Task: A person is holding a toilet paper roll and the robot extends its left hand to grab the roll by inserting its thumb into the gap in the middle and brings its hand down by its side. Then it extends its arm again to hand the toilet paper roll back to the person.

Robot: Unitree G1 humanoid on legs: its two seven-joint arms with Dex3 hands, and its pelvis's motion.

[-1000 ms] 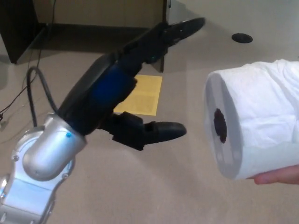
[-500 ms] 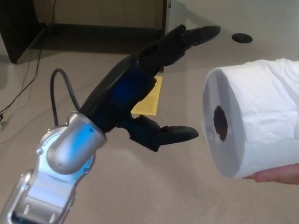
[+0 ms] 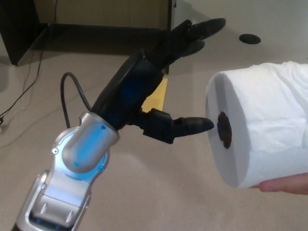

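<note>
The left hand is extended with fingers and thumb spread apart, holding nothing. The thumb points at the toilet paper roll, its tip just short of the roll's flat end face and level with the dark core hole; a narrow gap separates them. A person's fingers support the roll from below. Beyond the hand, a yellow sheet lies on open beige floor.
</note>
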